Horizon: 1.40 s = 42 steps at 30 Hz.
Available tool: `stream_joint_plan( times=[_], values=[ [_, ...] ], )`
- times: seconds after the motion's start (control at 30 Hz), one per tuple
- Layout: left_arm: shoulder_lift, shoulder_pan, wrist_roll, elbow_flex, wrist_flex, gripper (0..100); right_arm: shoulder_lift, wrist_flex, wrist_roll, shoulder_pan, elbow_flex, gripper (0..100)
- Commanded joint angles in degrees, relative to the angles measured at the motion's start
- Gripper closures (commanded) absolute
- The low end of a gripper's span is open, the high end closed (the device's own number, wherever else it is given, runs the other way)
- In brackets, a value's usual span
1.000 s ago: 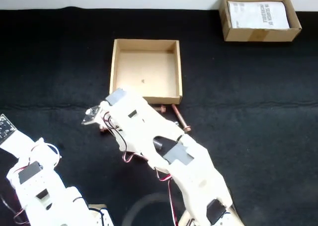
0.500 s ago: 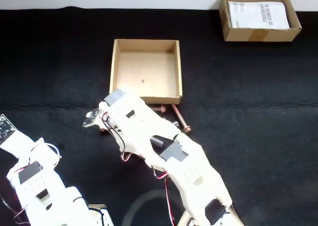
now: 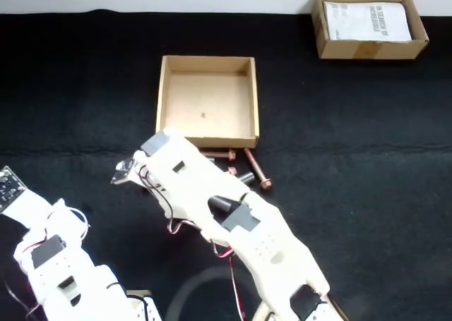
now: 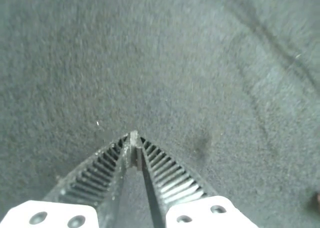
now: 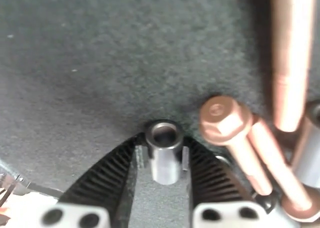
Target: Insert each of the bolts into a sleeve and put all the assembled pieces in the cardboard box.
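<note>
1. The bench (image 3: 367, 194), under its black cloth, is carrying everything. The left jaws are hanging over a bare patch of it.
2. The right arm (image 3: 233, 222) is stretching out toward the bolts and is by far the nearer of the two. The left arm (image 3: 49, 257) is sitting well apart from them.
3. The box (image 3: 207, 99) is lying beyond the right jaws, past the bolts, and no assembled piece is showing in it.
4. The long bolt (image 5: 292, 52) is lying ahead of the right jaws and off to one side, its shaft running roughly along the line of the fingers.
5. The nearest bolt (image 5: 235, 133) is lying just beside the right jaws. Its hex head is sitting about level with the fingertips, and its shaft is running back along the outside of one finger.
6. The sleeve (image 5: 164, 155) is sitting between the right jaws, which are clamping it at a narrow gap. Its long axis is running along the fingers, and its open bore is facing up.
7. The left jaws are pressing tip to tip, gripping nothing.
8. Judging from this, the coming move is turning on the right jaws closing on the sleeve.
</note>
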Motion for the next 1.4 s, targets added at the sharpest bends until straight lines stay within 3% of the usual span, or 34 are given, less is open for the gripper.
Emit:
stream_joint_plan(
  times=[0.0, 0.4, 0.67, 1.0, 1.17, 1.37],
  values=[
    [-1.36, 0.04, 0.26, -0.13, -0.97, 99, 0.57, 1.19, -0.09, -0.66, -0.57, 98.6],
    [-1.27, 1.1, 0.18, -0.04, -0.97, 99, -5.93, 6.02, -3.78, 4.62, -12.09, 99.1],
    [-1.27, 1.27, 0.18, 0.04, -0.88, 99, -24.66, 6.2, -7.56, 7.6, -11.12, 99.1],
    [-1.36, 3.21, 0.18, 0.75, -0.7, 99, -59.82, 6.11, -12.04, 11.47, 8.04, 99.1],
    [-1.27, 3.82, 0.18, 0.84, 0.0, 99, -75.12, 5.93, -17.41, 21.76, 11.91, 99.1],
    [-1.27, 9.45, -0.18, -5.05, 14.42, 99, -91.3, 5.76, -19.6, 42.33, 20.09, 99.1]
  ],
)
